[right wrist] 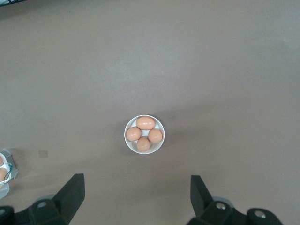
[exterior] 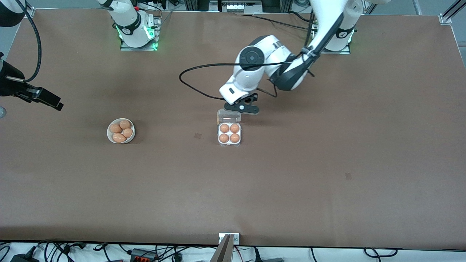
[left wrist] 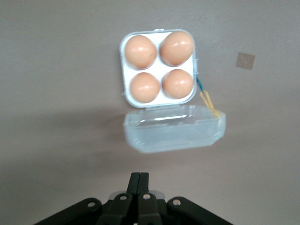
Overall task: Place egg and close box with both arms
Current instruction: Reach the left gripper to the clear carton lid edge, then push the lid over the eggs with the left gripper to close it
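The clear box point(exterior: 229, 133) sits mid-table with its lid point(exterior: 229, 116) open and tipped back toward the robots' bases. Every cell holds an orange-brown egg point(exterior: 224, 128), and all the eggs look alike. My left gripper point(exterior: 241, 108) is shut and empty, low over the table just by the lid's back edge. In the left wrist view its closed fingertips point(left wrist: 139, 180) point at the lid point(left wrist: 174, 129), with the box point(left wrist: 124, 70) past it. My right gripper point(exterior: 51, 100) is open and empty, held high toward the right arm's end of the table, above the bowl.
A round white bowl point(exterior: 121, 131) with several more eggs stands toward the right arm's end; it also shows in the right wrist view point(right wrist: 129, 143). A black cable point(exterior: 193, 78) loops from the left arm above the table. Small dark marks point(exterior: 197, 135) lie on the brown tabletop.
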